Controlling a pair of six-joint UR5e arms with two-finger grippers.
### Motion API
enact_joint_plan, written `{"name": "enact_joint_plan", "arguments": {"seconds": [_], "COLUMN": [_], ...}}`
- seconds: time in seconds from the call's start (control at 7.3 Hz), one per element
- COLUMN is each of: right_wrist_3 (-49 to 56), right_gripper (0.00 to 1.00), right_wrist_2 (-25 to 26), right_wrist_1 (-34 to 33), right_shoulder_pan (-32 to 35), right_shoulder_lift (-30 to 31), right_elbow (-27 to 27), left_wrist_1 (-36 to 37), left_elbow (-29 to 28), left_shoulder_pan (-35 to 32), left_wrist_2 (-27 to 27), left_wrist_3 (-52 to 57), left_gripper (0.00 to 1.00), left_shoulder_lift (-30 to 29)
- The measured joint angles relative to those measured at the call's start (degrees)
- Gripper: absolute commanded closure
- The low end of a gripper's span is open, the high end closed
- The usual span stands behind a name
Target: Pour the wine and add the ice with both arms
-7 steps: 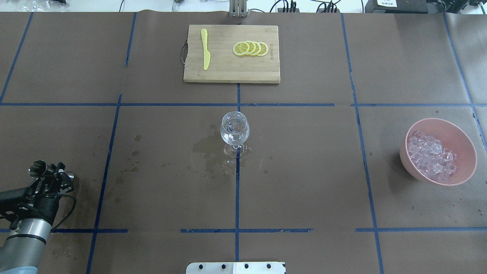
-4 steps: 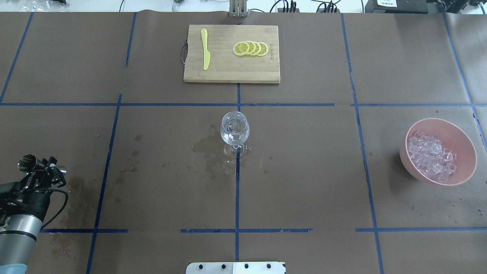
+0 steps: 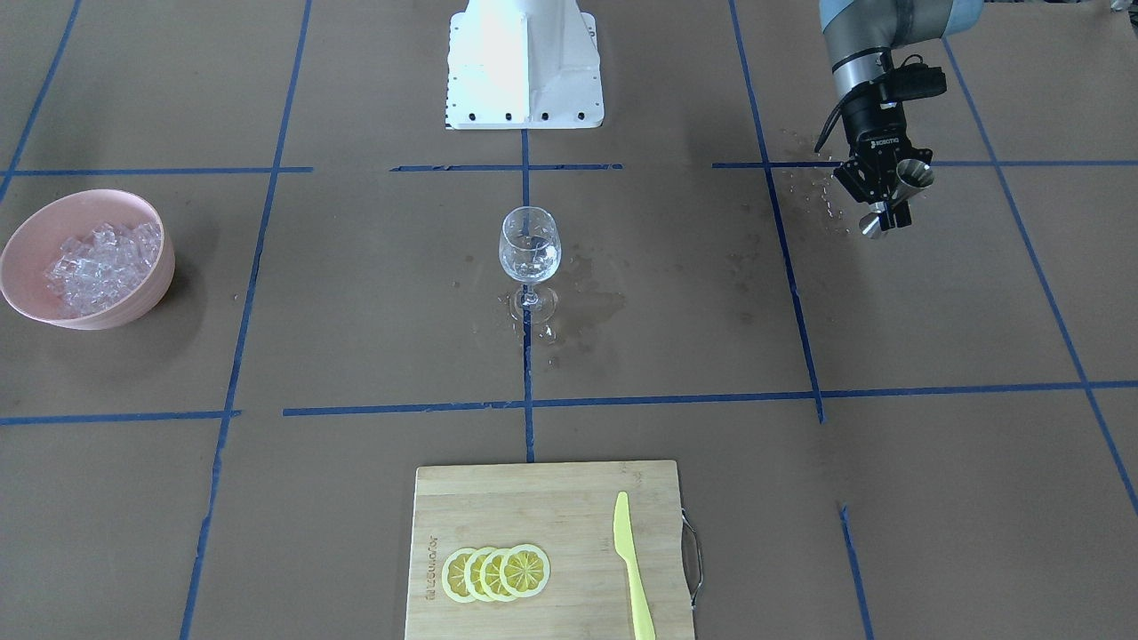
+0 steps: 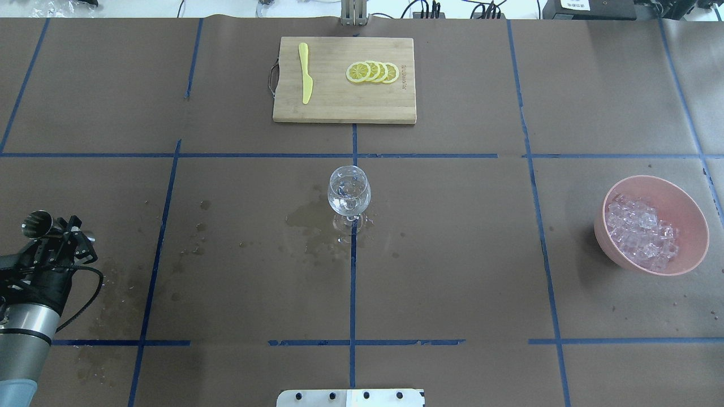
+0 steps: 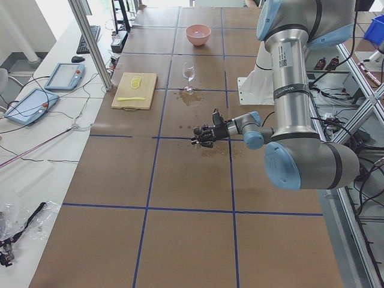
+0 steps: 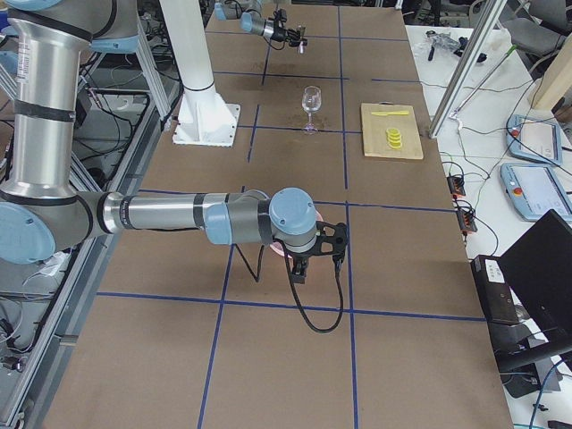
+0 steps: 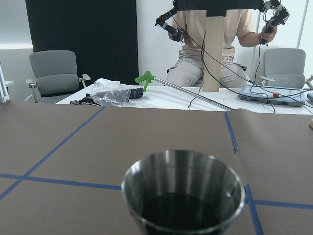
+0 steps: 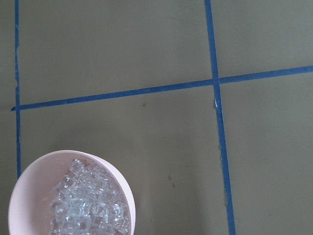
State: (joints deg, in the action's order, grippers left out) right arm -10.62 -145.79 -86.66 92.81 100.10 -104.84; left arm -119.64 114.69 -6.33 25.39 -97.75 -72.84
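Drawn back toward the table's 9 o'clock edge since a second ago, the left gripper (image 4: 61,230) now hangs beside a scatter of wet drops (image 4: 113,282) on the brown paper cover (image 4: 452,254). Its black fingers are closed narrow on the waist of a small steel measuring cup (image 4: 35,224). The cup is double-ended and tilted, its wider shiny mouth up and toward 9 o'clock. The inside looks dark, and whether liquid is left in it cannot be told.

More dark spots (image 4: 195,237) lie between the cup and the centre. There a round-bowled wine glass (image 4: 349,198) stands upright on a blue tape line, with a wet patch (image 4: 308,223) touching its foot. A little clear wine (image 4: 348,204) seems to glint inside.

At 12 o'clock sits a bamboo cutting board (image 4: 344,110) with a yellow plastic knife (image 4: 306,73) and four overlapping lemon slices (image 4: 373,72).

At 3 o'clock a smooth pink bowl (image 4: 693,215) holds the heap of glassy ice (image 4: 642,232) cubes. The right gripper (image 6: 299,271) hangs near that bowl; its fingers stand wide open.
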Motion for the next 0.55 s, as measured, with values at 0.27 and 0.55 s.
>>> {"name": "enact_joint_plan", "arguments": {"seconds": [0.27,0.55], "right_wrist_3": [-0.01,-0.01], "right_gripper": [0.00,0.00], "right_wrist_2": [-0.01,0.04], "right_wrist_1": [0.00,-0.02], "right_shoulder_pan": [0.00,0.00], "right_shoulder_lift": [0.00,0.00], "right_elbow": [0.04,0.29], "left_wrist_1": [-5.76,-7.25], "left_elbow": [-0.15,0.15], "left_shoulder_pan": [-0.76,-1.04], "left_wrist_2": [0.20,0.55], "left_wrist_3": [7.64,16.11], "left_gripper": [1.00,1.00], "left_shoulder_lift": [-7.07,-14.70]}}
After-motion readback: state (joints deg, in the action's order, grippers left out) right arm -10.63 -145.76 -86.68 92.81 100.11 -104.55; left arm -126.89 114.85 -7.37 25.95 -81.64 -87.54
